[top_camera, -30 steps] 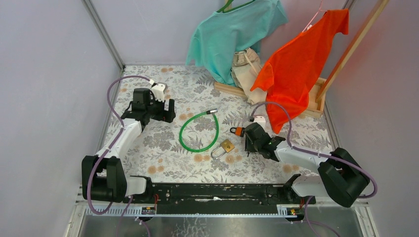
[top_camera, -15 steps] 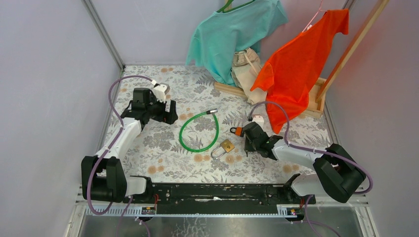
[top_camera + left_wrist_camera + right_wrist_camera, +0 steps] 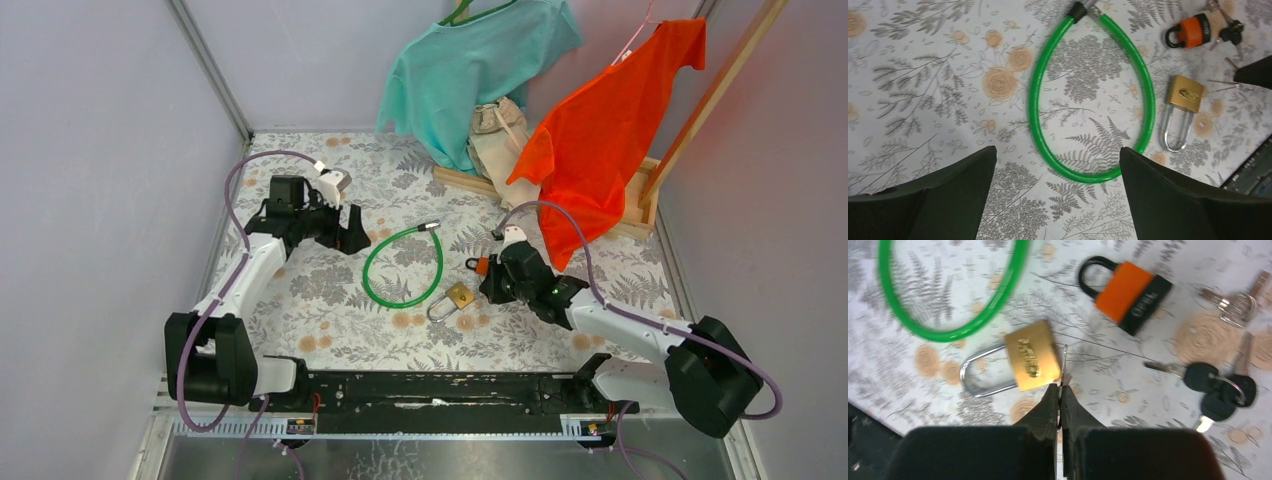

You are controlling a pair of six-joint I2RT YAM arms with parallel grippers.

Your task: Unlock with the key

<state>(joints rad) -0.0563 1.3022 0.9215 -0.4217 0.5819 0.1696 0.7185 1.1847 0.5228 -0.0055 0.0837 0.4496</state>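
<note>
The right gripper [image 3: 1060,387] sits low over the flower-patterned tablecloth [image 3: 330,320], right of centre. Its two black fingers are pressed together on a thin silvery metal piece [image 3: 1064,365], which sticks out past the tips. It may be a key seen edge-on, but the wrist view does not settle that. The piece lies just beside the body of the rectangular brass padlock [image 3: 1032,356], and whether they touch cannot be told. This padlock lies flat near the middle of the table. Its silver shackle points towards the near left and lies just beside the near end of the green plastic-coated cable loop [image 3: 1034,95]. Beyond the right gripper lies a smaller orange-and-black padlock [image 3: 1130,292] with a black shackle. To its right are a bunch of silver keys [image 3: 1233,302] and three black-headed keys on a ring [image 3: 1218,390], all loose on the cloth. The left gripper [image 3: 1056,149] hangs above the far left of the table with its jaws spread wide and nothing between them, looking down on the green loop. At the far right a teal shirt [image 3: 470,60] and an orange-red shirt [image 3: 610,120] hang over a wooden rack [image 3: 470,182].
</note>
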